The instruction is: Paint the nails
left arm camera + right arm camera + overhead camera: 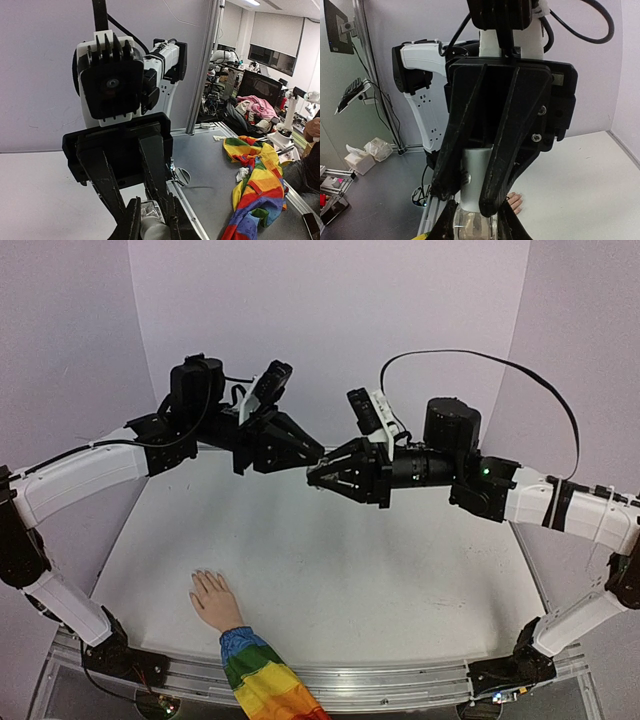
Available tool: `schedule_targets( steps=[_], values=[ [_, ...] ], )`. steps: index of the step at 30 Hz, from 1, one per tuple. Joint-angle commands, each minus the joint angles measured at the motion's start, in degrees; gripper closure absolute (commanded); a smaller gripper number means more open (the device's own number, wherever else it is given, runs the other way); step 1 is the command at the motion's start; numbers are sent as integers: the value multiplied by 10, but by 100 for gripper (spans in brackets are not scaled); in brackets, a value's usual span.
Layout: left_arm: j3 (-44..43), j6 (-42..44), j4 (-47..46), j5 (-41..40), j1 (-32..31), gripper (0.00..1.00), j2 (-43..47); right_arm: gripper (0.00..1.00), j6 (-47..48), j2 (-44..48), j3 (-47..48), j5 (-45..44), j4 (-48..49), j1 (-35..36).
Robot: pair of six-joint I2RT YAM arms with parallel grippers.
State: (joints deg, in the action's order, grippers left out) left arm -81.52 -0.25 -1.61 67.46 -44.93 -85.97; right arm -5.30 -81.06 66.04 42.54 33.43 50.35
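Observation:
Both grippers meet in mid-air above the far middle of the table. My left gripper (pixel 316 454) (pixel 152 220) is shut on the white cap (pixel 479 172) of a small clear bottle (pixel 474 225). My right gripper (pixel 312 478) (pixel 475 224) is shut on the bottle's clear body. The bottle is hidden between the fingers in the top view. The mannequin hand (pixel 213 600) lies palm down near the front left of the table, in a rainbow-striped sleeve (pixel 262 682). Its pale nails (pixel 205 573) point away from the arm bases. The hand's fingers also show in the right wrist view (pixel 514 202), well below the grippers.
The white table (pixel 400 570) has a metal rail (pixel 400 680) along its near edge. Purple walls (pixel 330 310) close the back and sides. A rainbow cloth (pixel 255 185) lies on a grey surface beside the table. A black cable (pixel 500 365) arcs over the right arm.

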Motion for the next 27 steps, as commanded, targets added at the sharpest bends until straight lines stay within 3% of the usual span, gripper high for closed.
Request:
schedule_targets(
  steps=[1, 5, 6, 9, 10, 12, 17, 27],
  values=[
    [11, 19, -25, 107, -6, 100, 32, 100, 13, 40, -11, 60, 57, 2],
    [10, -10, -26, 47, -1, 97, 36, 100, 47, 41, -7, -8, 31, 2],
    [7, -32, -26, 19, 3, 86, 36, 100, 67, 43, -10, -43, 25, 2],
    [3, -81, -25, -35, 20, 40, 35, 100, 115, 50, -22, -154, 23, 2],
    [3, -94, -26, -52, 22, 29, 35, 100, 128, 51, -25, -187, 23, 1],
    [6, -121, -25, -107, 28, 18, 35, 100, 152, 49, -27, -253, 23, 2],
    [1, -199, -22, -172, 42, 8, 19, 100, 201, 32, -21, -325, 27, 1],
    [-15, -209, 11, -231, 42, 23, -7, 100, 218, -9, -5, -357, 40, 2]
  ],
)
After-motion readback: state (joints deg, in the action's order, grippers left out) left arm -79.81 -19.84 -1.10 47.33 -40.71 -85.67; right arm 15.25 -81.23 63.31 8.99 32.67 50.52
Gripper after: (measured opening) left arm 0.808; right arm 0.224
